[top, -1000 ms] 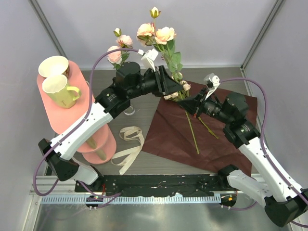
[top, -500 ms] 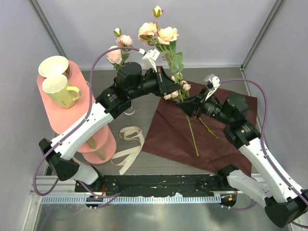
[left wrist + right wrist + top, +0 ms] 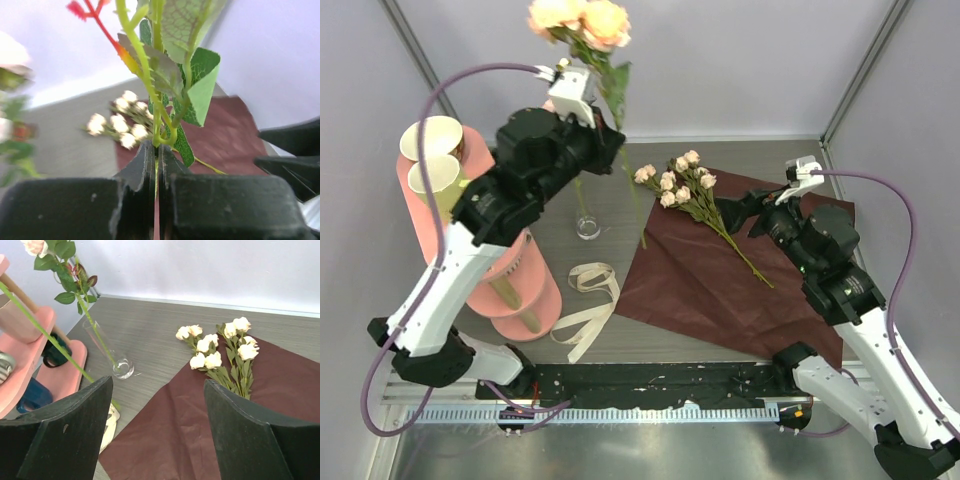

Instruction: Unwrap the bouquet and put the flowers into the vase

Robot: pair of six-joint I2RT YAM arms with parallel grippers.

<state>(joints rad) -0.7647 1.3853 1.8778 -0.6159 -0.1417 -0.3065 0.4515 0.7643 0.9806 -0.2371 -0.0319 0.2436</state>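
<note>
A grey table (image 3: 610, 250) enclosed by pale lilac walls (image 3: 740, 60) was pictured from above and from both wrists. The left gripper (image 3: 156, 152) was seen clenched on a long green stem (image 3: 150, 75), its fingers (image 3: 140, 172) pressed flat together with the stem pinched between them. Above those fingers the stem was carried up through serrated leaves (image 3: 200, 85) to peach roses (image 3: 582, 18), held high against the far wall. Below the fingers the free end of the stem was seen hanging just beside the vase (image 3: 586, 227); whether it touched the table could not be told.

The vase, narrow and of clear glass, was stood upright on the table beneath the left fingers, with one thin leafy stem already set in it.

The right gripper (image 3: 158, 390) was shown released, its two fingers (image 3: 60, 440) spread wide with nothing between them. Just beyond its fingertips a sprig (image 3: 215, 347) of small cream-pink roses was laid on an unfolded sheet of dark red paper (image 3: 700, 290), the flower heads turned toward the far wall. The vase was placed ahead of those fingers and to their left, off the paper.

A cream ribbon (image 3: 585, 322) was left loose on the table, between the paper and a pink tiered stand (image 3: 535, 300). On the stand's top tier, left of the clenched fingers, a cream cup (image 3: 430, 135) and a yellow-green mug (image 3: 432, 178) were set touching.
</note>
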